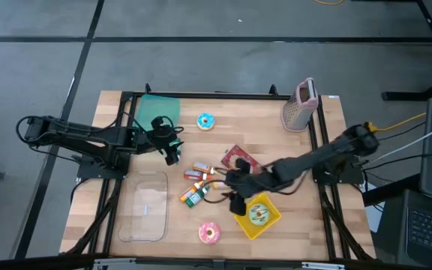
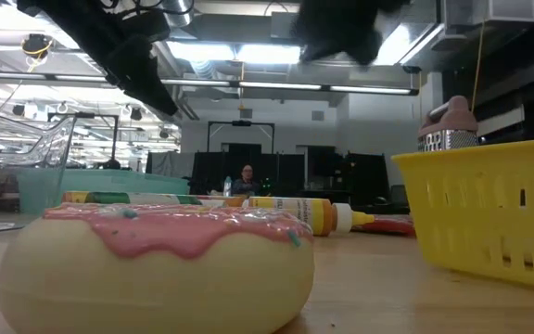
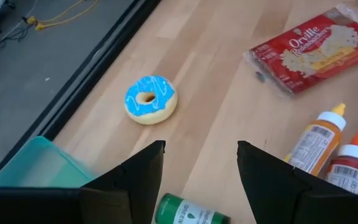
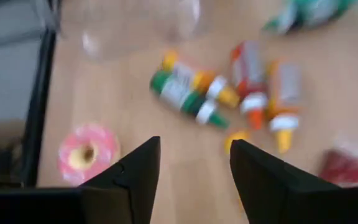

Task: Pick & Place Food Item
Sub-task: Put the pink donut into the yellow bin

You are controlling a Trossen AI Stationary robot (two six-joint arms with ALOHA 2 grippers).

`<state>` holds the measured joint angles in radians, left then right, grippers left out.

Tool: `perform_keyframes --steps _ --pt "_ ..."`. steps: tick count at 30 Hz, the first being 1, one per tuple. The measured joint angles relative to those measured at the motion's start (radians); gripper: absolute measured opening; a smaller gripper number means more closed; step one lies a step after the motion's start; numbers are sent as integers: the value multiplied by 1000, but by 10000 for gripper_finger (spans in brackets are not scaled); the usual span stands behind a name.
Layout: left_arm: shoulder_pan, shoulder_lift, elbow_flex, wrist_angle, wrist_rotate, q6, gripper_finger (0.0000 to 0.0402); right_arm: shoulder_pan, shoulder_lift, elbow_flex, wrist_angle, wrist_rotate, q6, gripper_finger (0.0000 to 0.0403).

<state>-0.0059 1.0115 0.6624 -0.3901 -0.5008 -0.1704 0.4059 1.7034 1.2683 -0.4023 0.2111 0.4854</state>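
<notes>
In the high view the right tool (image 1: 236, 196) hangs in the lower middle of the frame, just left of the yellow basket (image 1: 270, 223), which has a green-frosted donut (image 1: 259, 214) in it. Its jaws stand apart with nothing between them, as the right wrist view also shows. I judge that this arm now goes for another food item. The pink donut (image 1: 209, 233), at the bottom centre of the tabletop (image 1: 351, 217), is the nearest loose one. To do it well, the tool should come down straight over the donut with both fingers outside its rim, well away from the bottles (image 1: 196, 184), and close softly.

The left tool (image 1: 172, 152), left of centre, is also open and empty. It waits well above the tabletop.

The left wrist view shows the blue donut (image 3: 150, 99) near the tabletop edge and the print on the popcorn packet (image 3: 312, 48). From above these are only small shapes. The low view shows that the pink donut (image 2: 156, 260) lies flat on the wood and the basket wall (image 2: 489, 209) has open slots. It does not show the tools clearly.
</notes>
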Motion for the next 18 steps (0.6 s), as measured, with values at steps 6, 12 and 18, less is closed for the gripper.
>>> perform_keyframes --steps 6,12,18 --pt "0 0 0 -5 4 17 200 -21 168 63 88 -213 0 183" --pt "0 0 0 -19 5 27 200 -6 304 225 81 -238 -7 183" --pt "0 0 0 -22 8 66 200 10 391 349 18 -230 29 183"
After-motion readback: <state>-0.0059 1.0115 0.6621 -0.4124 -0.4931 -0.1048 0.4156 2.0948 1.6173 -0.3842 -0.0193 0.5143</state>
